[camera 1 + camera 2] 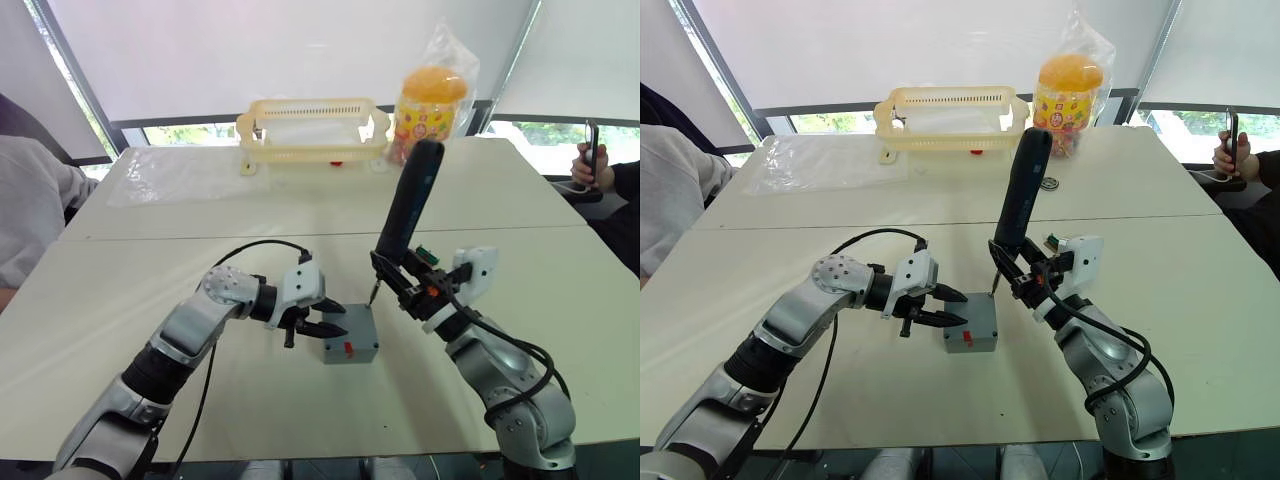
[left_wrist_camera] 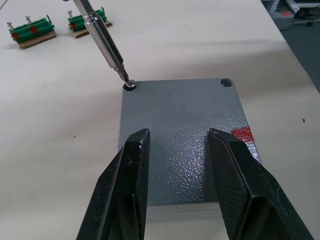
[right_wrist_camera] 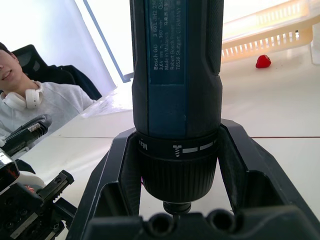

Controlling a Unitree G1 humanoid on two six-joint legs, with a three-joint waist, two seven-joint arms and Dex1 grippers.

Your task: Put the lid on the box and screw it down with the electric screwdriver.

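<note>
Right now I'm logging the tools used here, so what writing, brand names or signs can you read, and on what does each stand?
"Bosch GO": on the body of the electric screwdriver, held in the right gripper.
"Robert Bosch Power...": on the same body; the remaining small lines there are too fine to read surely.
"Max", with a screw symbol: on the screwdriver's collar.
Printed label on the orange-lidded jar: too small to read.

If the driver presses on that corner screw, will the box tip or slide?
Probably not tip: the box sits flat and squat. It may slide on the smooth table, since the open left gripper only hovers above the lid.
</note>
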